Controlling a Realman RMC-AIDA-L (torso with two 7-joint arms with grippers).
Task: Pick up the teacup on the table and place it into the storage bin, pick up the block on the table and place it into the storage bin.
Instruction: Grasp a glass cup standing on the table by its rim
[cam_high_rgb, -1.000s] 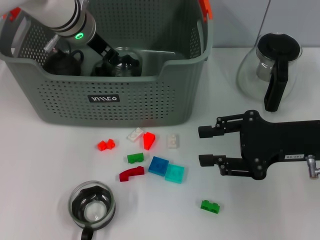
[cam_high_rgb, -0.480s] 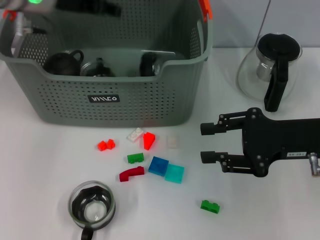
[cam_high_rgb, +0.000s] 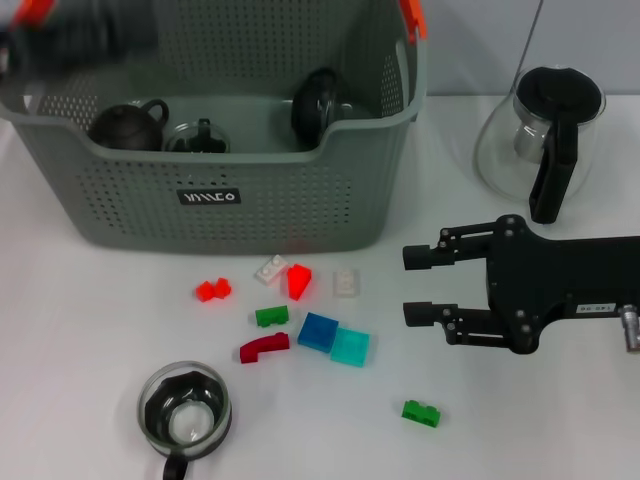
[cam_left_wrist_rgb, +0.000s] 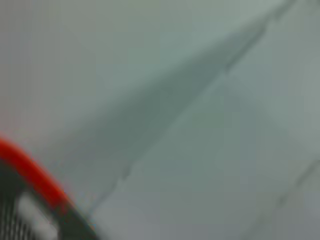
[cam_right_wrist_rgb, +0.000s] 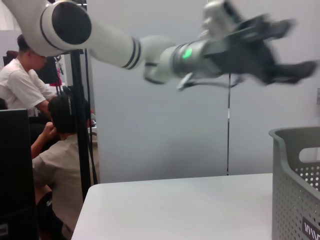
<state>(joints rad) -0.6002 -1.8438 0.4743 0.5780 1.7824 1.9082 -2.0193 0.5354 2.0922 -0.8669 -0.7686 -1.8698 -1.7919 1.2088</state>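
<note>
- At the bottom left of the head view, a glass teacup with a dark inner strainer (cam_high_rgb: 183, 409) stands upright on the white desk (cam_high_rgb: 90, 330), mouth up; its black handle runs off the lower edge.
- A lone green toy block (cam_high_rgb: 420, 412) lies right of it, low in the frame.
- Above, at centre, lies a loose cluster: dark red curved block (cam_high_rgb: 263, 347), blue square block (cam_high_rgb: 317, 331), teal square block (cam_high_rgb: 350, 347), small green block (cam_high_rgb: 270, 316), red blocks (cam_high_rgb: 211, 290) and a white block (cam_high_rgb: 346, 283).
- The black right hand (cam_high_rgb: 408, 285) lies at mid right, its two fingers apart and empty, pointing toward the cluster.
- The large grey perforated plastic storage bin (cam_high_rgb: 230, 195) fills the upper left; three pieces of teaware (cam_high_rgb: 126, 123) lie inside, partly hidden by its wall.
- A glass teapot with a black lid (cam_high_rgb: 545, 130) stands at upper right.
- The left hand (cam_right_wrist_rgb: 270, 42) is a dark smear at the top left corner; in the right wrist view it hangs high above the bin, too blurred to tell whether it is open.
</note>
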